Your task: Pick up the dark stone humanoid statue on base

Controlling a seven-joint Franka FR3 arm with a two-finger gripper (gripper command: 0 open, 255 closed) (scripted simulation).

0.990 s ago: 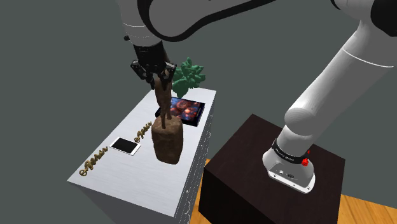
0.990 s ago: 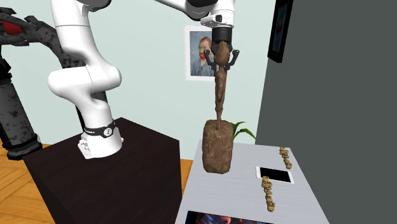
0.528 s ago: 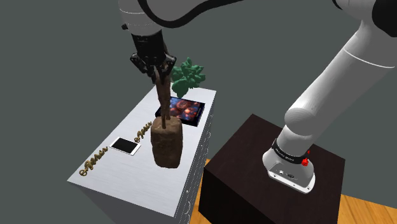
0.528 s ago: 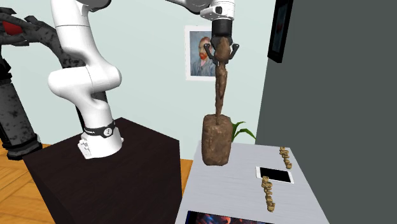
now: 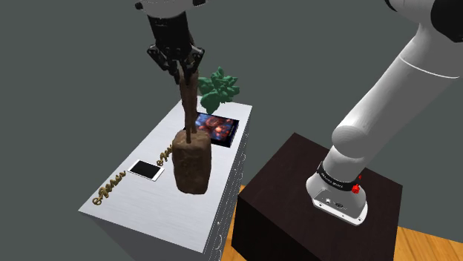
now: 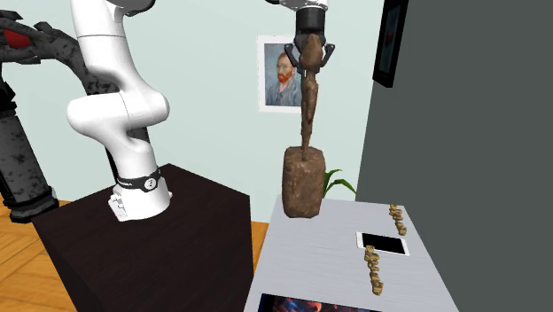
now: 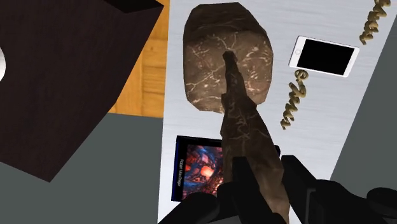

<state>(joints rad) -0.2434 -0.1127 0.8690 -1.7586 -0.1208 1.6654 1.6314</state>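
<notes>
Over grey table (image 5: 152,206), gripper (image 5: 179,69) clasps statue (image 5: 191,162) (upper end).

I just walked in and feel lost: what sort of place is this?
Likely a room in a home: a framed portrait hangs on the pale wall, the floor is wooden, and a smartphone and houseplant sit on a grey cabinet.

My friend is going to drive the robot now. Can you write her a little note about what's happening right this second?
The gripper points down and is shut on the top end of the statue.
The brown statue hangs upright over the grey table. A phone and a colourful picture lie flat on the table near its blocky base.
Done: the statue is grasped and sits higher than a second ago.
Left: probably lift it a bit more and hold it steady.
</notes>
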